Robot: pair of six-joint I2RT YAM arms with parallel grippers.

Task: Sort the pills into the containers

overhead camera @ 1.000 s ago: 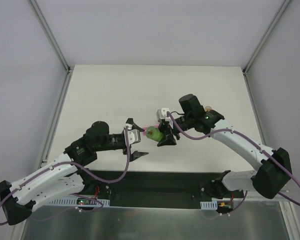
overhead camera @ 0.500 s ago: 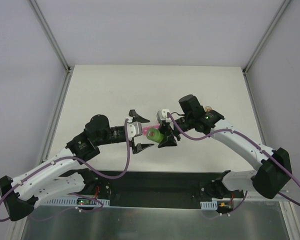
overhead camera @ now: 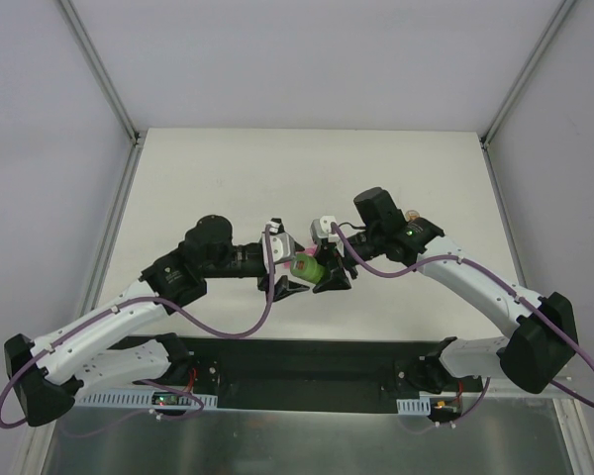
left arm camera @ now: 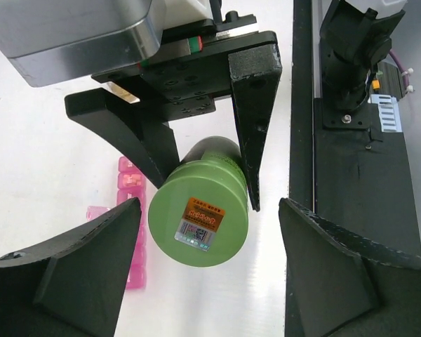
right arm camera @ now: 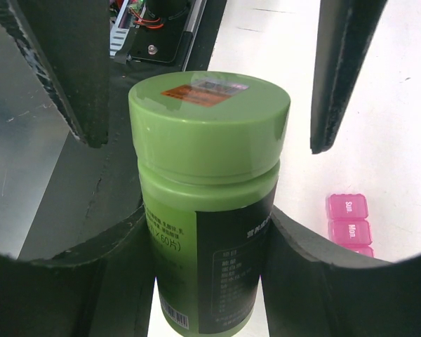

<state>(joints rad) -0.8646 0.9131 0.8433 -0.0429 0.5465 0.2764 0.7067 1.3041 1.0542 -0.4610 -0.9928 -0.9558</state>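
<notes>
A narrow strip of small, square, translucent bright-pink plastic compartments (left arm camera: 131,184) lies on the white desk (overhead camera: 228,178) near its middle, right by the spot where the two arms meet. From above it is almost wholly hidden, with only a sliver of pink showing. In the right wrist view its end boxes (right arm camera: 346,208) have closed lids printed "Sun." and "Mon." In the left wrist view the row runs under the raised bottle, and one pink piece juts out sideways from it; I cannot tell what that piece is.

The right gripper (overhead camera: 322,262) has its black fingers (right arm camera: 91,281) pressed to both sides of a glossy green plastic pill bottle (right arm camera: 207,210) and holds it off the desk by its body. The body carries a dark label with a barcode. The round green cap has an orange-and-white sticker and points toward the left arm.

The left gripper (left arm camera: 209,207) has its fingers (left arm camera: 77,274) spread wide. They flank the cap on either side, with a clear gap between each one and the bottle.
</notes>
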